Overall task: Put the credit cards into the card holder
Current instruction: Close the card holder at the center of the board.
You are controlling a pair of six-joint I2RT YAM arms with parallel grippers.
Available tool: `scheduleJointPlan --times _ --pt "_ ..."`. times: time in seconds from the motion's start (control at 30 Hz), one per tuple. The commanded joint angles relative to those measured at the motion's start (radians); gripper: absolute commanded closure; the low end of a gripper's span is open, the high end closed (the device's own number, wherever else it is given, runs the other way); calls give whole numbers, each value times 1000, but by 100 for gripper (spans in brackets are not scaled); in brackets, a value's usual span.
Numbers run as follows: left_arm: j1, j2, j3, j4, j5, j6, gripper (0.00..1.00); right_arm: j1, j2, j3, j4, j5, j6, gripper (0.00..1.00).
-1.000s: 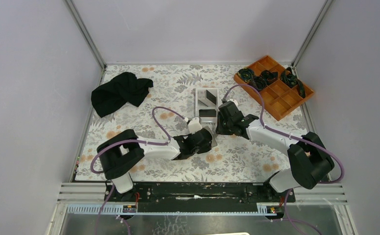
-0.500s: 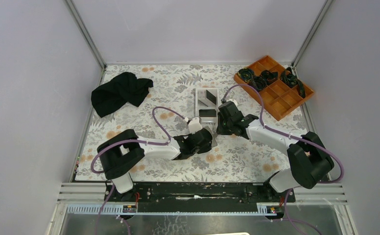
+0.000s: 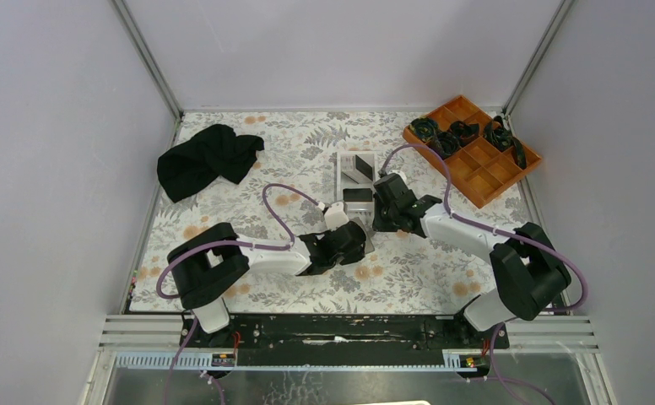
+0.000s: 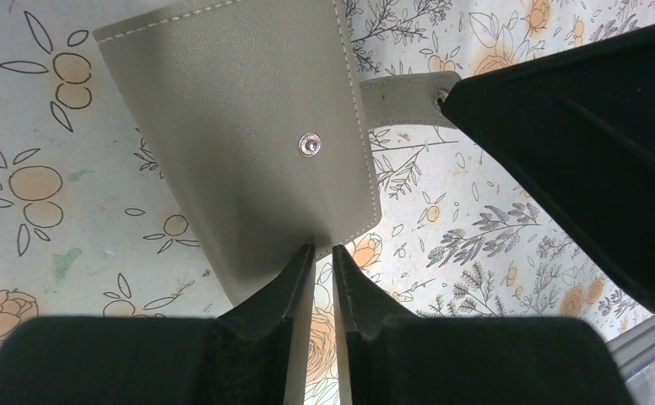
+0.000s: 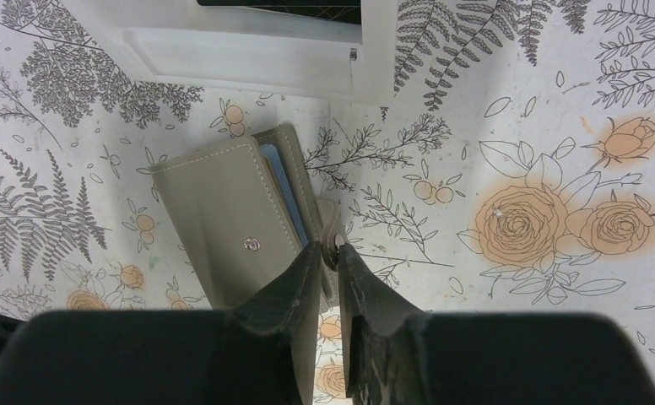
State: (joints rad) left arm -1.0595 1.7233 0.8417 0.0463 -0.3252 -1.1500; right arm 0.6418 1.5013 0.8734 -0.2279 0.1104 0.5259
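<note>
The grey card holder (image 4: 240,143) lies on the floral cloth between the two grippers and also shows in the top view (image 3: 365,224). It is slightly parted, with pale blue showing inside (image 5: 286,190). My left gripper (image 4: 322,250) is shut, its tips pinching the holder's near edge. My right gripper (image 5: 331,250) is shut on the holder's snap strap (image 5: 334,228). Two dark cards (image 3: 358,195) lie in the white tray (image 3: 342,173) just beyond. No orange-gold card is in view.
An orange compartment tray (image 3: 484,173) holding black coiled items stands at the back right. A black cloth (image 3: 206,159) lies at the back left. The white tray's near corner (image 5: 375,80) is close above the card holder.
My right gripper has shifted slightly to the left with the strap. The left arm and the card holder have hardly moved.
</note>
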Motion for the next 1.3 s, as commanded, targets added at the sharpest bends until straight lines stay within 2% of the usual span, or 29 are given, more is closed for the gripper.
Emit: scheduleJointPlan --times 0.0,0.47,0.87,1.27 --pt "-7 38 3 -60 -22 10 80 13 12 49 12 -10 -17 81" --pt "-5 26 10 -70 -26 26 80 18 15 56 2 -6 -20 100" --pt "-4 -60 10 -108 -87 44 73 32 20 51 -1 12 -20 100" --pt "-3 -141 -10 -146 -145 32 71 33 16 42 4 12 -14 100"
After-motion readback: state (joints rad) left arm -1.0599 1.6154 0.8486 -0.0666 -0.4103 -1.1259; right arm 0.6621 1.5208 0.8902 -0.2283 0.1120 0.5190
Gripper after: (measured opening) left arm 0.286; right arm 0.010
